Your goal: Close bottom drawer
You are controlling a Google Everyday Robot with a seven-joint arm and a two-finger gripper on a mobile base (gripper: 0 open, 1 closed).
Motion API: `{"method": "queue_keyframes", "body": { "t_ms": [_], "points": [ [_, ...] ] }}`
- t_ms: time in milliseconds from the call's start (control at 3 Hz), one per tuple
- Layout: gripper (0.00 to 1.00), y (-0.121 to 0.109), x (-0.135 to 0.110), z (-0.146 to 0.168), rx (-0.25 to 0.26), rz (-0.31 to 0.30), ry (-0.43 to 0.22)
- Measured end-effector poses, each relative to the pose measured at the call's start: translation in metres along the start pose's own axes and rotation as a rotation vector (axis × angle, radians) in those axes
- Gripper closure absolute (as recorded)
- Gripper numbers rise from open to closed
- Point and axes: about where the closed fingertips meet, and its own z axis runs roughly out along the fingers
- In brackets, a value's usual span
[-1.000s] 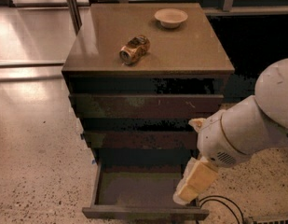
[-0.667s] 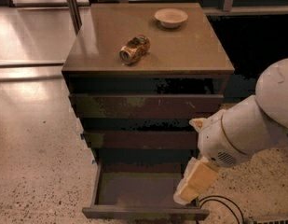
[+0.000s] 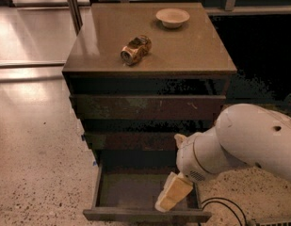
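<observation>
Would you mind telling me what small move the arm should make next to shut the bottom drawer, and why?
Probably draw the gripper back over the front edge of the bottom drawer to its outer face. The drawer stands pulled out, and the gripper hangs over its tray near a front corner, behind the front it must push.

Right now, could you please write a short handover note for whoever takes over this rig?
The pale gripper hangs over the right side of the tray, just behind the front slab.
The lowest dark brown drawer stands pulled out, its grey-brown floor showing.
Done: the gripper is at the drawer. Left: push the front in until closed.
</observation>
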Motion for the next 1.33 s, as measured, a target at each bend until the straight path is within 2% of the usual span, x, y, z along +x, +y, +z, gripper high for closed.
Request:
{"method": "queue_keyframes", "body": {
  "t_ms": [333,667,1000,1333],
  "points": [
    [0.0,-0.005,-0.001,0.052,0.031,-0.003,-0.001],
    [0.0,-0.007,0.013,0.097,0.041,0.029,0.009],
    [0.0,0.002,0.036,0.139,0.017,0.097,-0.015],
    [0.0,0.002,0.036,0.139,0.017,0.097,-0.015]
  ]
}}
